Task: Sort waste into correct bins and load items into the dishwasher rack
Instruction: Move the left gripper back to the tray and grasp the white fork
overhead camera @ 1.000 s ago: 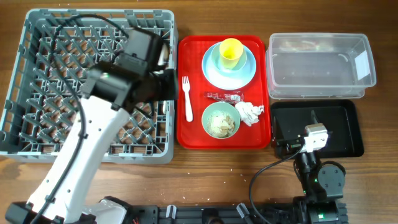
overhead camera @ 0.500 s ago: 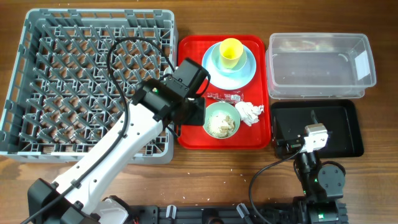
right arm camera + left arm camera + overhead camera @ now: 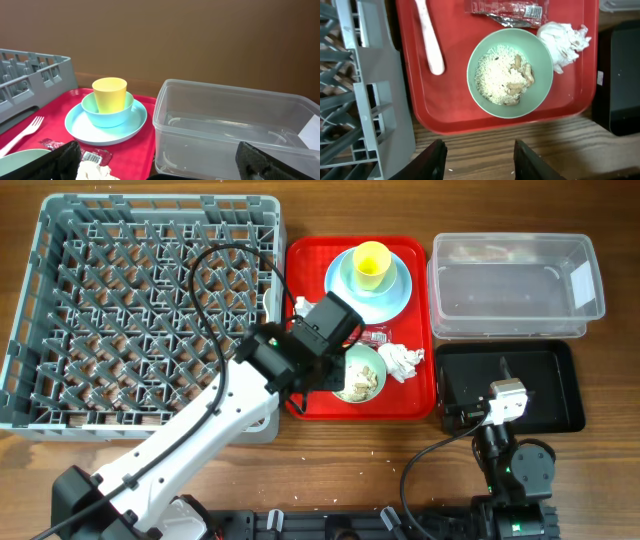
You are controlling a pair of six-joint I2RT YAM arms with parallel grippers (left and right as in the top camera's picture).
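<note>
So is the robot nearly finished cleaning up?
Not nearly. Little looks done: the rack holds one white utensil, the tub and black tray look empty. The left pincer hangs open by the green bowl of rice. Fork, wrapper, napkin, plate, blue bowl and yellow cup wait on the red tray.

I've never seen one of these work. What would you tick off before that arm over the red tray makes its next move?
1. Open, empty left gripper: ok.
2. Upright pale green bowl, rice scraps inside: ok.
3. Room around the bowl: napkin lies against its rim: not ok.
4. Bowl apart from fork: ok.
5. Open-topped clear tub: ok.
6. Open right gripper, off the red tray: ok.
</note>
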